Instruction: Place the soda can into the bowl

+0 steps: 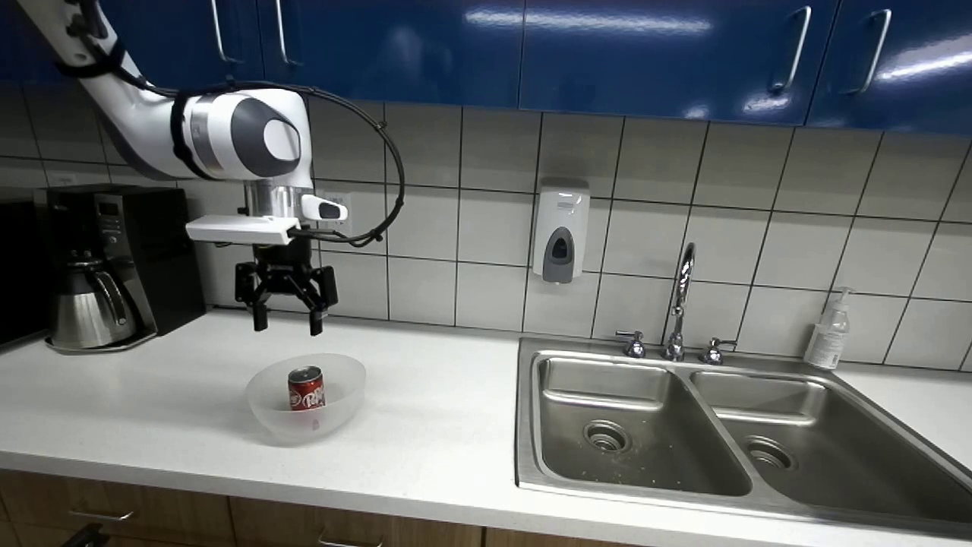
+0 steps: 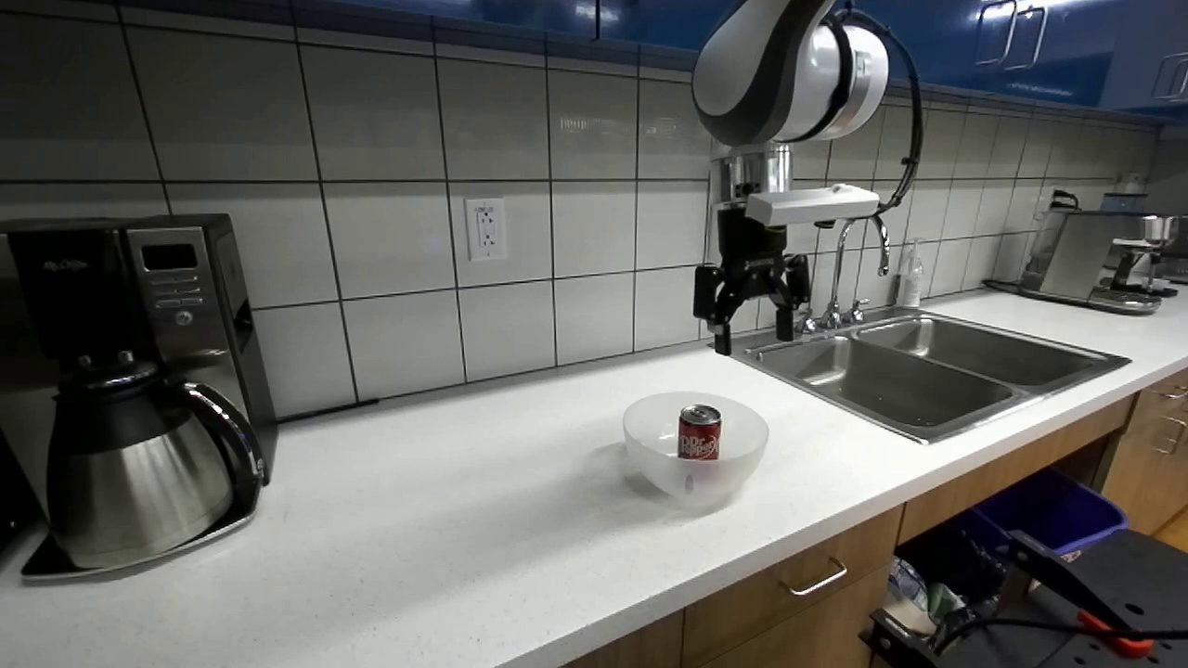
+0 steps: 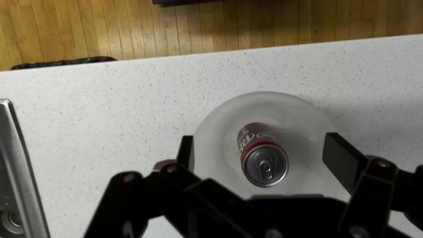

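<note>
The soda can [image 1: 306,390], red with a silvery top, stands upright inside the clear, frosted-looking bowl [image 1: 345,389] on the white counter. The can [image 2: 699,434] and the bowl [image 2: 652,447] show the same way in both exterior views. My gripper [image 1: 288,325] is open and empty, well above the bowl; it also hangs above the bowl in an exterior view [image 2: 754,338]. In the wrist view the fingers of the gripper [image 3: 259,148] are wide apart, with the can [image 3: 262,157] seen below between them and the bowl [image 3: 290,107] around it. Nothing touches the fingers.
A steel double sink [image 1: 528,425] with a faucet [image 1: 677,304] is set into the counter beside the bowl. A coffee maker with a steel carafe [image 2: 139,473] stands at the other end. A soap dispenser [image 1: 562,228] hangs on the tiled wall. Blue cabinets [image 1: 645,57] are overhead.
</note>
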Controlling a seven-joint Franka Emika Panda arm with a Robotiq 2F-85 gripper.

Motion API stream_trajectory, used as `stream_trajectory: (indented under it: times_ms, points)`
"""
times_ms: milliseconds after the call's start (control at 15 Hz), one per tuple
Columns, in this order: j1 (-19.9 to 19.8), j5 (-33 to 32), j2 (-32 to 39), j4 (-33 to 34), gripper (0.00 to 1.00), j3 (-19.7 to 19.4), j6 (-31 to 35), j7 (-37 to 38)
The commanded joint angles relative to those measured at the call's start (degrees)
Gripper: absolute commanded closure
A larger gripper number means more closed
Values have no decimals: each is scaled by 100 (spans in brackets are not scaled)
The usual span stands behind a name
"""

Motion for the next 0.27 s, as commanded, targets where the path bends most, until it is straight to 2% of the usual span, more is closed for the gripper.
stream_trajectory:
  times_ms: [0, 200]
  points:
    - [-65, -4, -126, -64, 0, 67, -131, 50]
    - [-67, -5, -324, -196, 0, 75, -219, 93]
